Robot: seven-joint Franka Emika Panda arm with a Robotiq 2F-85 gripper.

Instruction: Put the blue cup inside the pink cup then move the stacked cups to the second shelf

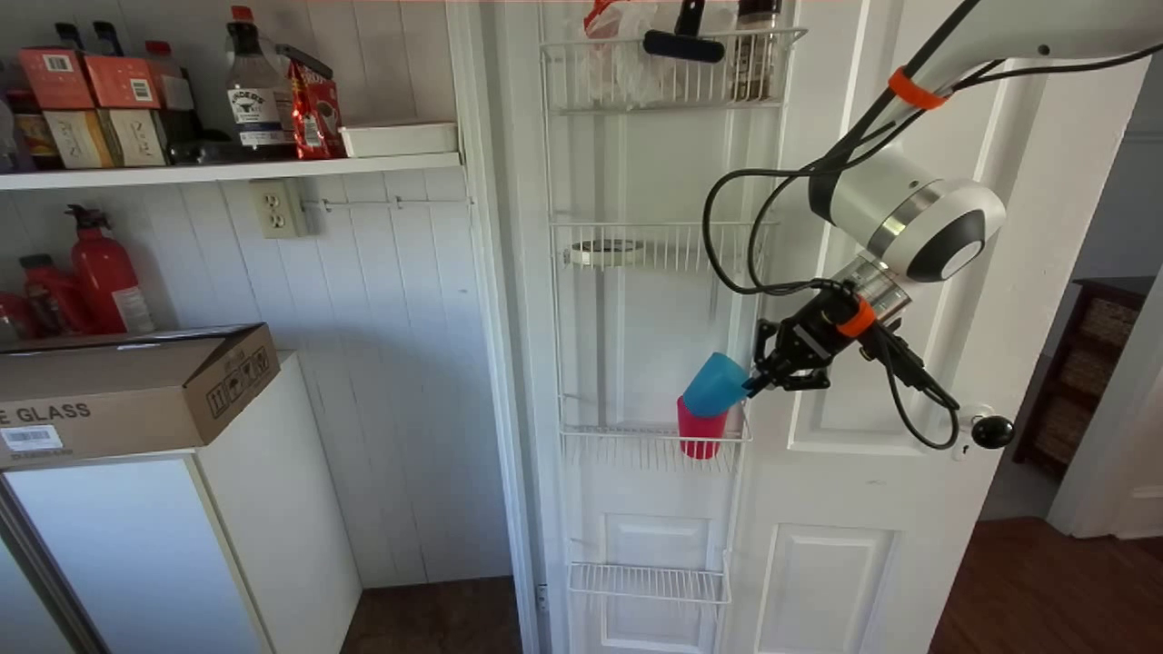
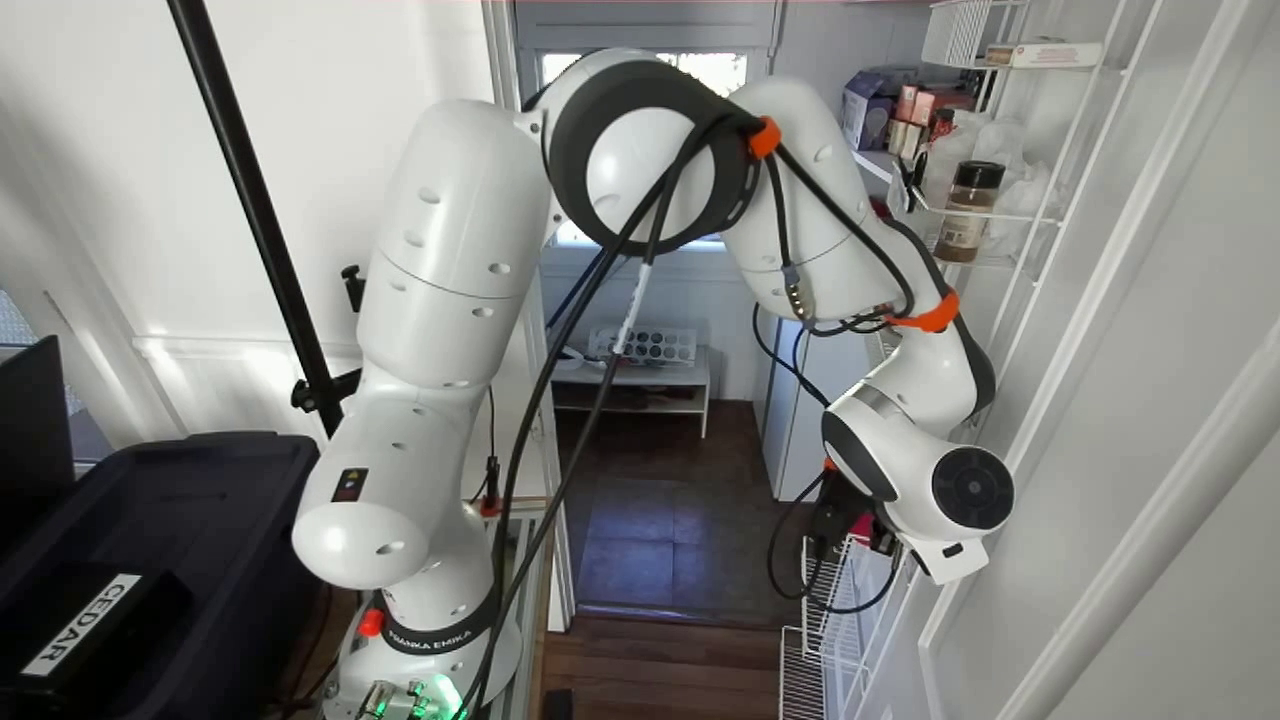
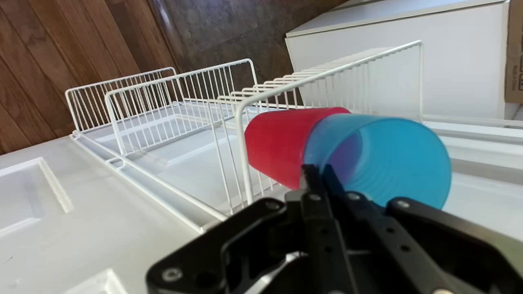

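Gripper (image 3: 319, 169) pinches tilted blue cup (image 3: 408, 159) by the rim — its base at the mouth of the pink cup (image 3: 278, 141), in a basket (image 3: 327, 74) below the gripper.

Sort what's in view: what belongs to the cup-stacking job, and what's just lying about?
For the job:
gripper
blue cup
pink cup
second shelf, probably the second visible from the top in an exterior view

Just lying about:
cardboard box
fire extinguisher
tall bottle
jar
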